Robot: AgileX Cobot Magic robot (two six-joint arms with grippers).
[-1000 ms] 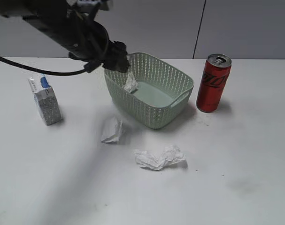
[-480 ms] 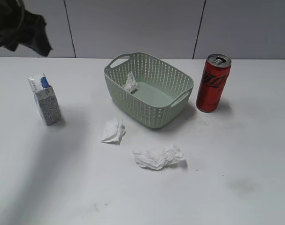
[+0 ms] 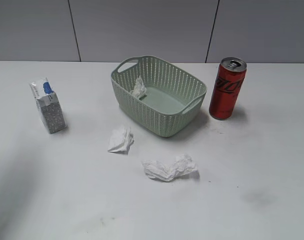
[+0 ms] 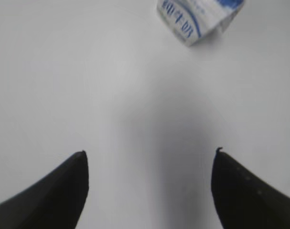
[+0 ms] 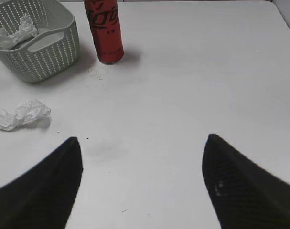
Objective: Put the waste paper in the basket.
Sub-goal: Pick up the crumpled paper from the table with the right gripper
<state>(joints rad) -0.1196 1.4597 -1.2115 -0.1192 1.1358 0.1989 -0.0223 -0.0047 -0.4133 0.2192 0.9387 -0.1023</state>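
The mint-green basket stands at the middle back of the table, with one white paper wad inside at its left end. A small wad lies on the table in front of the basket. A longer twisted wad lies nearer the front. The right wrist view shows the basket, the wad inside and the long wad. My left gripper is open and empty over bare table. My right gripper is open and empty. Neither arm shows in the exterior view.
A red drink can stands just right of the basket, also in the right wrist view. A small white-and-blue carton stands at the left, its top in the left wrist view. The table's right edge shows at the far right.
The left arm, which hung over the basket's left end a second ago, has drawn back to the upper left and out of the exterior view. The wad stays in the basket.
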